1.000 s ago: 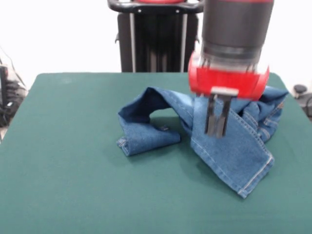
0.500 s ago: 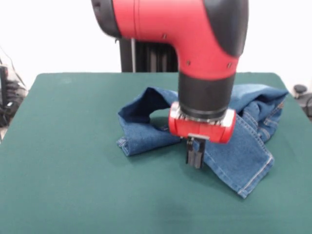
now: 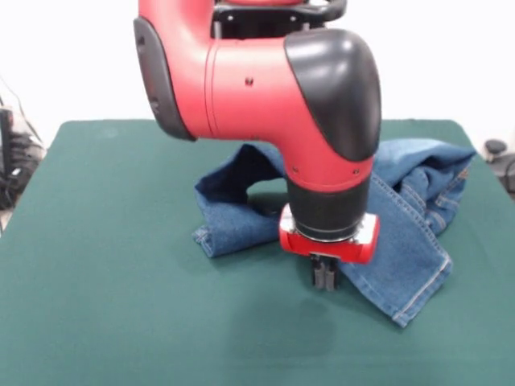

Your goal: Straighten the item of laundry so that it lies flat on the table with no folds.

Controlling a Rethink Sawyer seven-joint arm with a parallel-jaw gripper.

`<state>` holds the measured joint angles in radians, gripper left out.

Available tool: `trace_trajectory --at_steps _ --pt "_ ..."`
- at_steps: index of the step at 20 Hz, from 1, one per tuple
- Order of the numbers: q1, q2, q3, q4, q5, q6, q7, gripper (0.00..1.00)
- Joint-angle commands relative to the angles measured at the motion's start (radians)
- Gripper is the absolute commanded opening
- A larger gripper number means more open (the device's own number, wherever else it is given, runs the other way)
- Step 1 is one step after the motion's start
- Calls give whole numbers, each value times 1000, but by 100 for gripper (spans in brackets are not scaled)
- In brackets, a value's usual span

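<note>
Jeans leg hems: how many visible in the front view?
2. One hem lies left of the gripper; the other hem lies at its lower right. The arm hides part of the jeans.

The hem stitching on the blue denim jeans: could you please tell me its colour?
Pale tan, along the hem of the blue denim jeans; the front view shows it best.

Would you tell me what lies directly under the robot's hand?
The hand sits low at the jeans' leg edge, green table beside. The contact itself is hidden.
</note>
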<state>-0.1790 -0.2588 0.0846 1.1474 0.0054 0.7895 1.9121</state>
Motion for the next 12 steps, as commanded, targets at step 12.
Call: trace_trajectory --at_steps 12 --pt "89 -231 6 3 -30 336 34 0"
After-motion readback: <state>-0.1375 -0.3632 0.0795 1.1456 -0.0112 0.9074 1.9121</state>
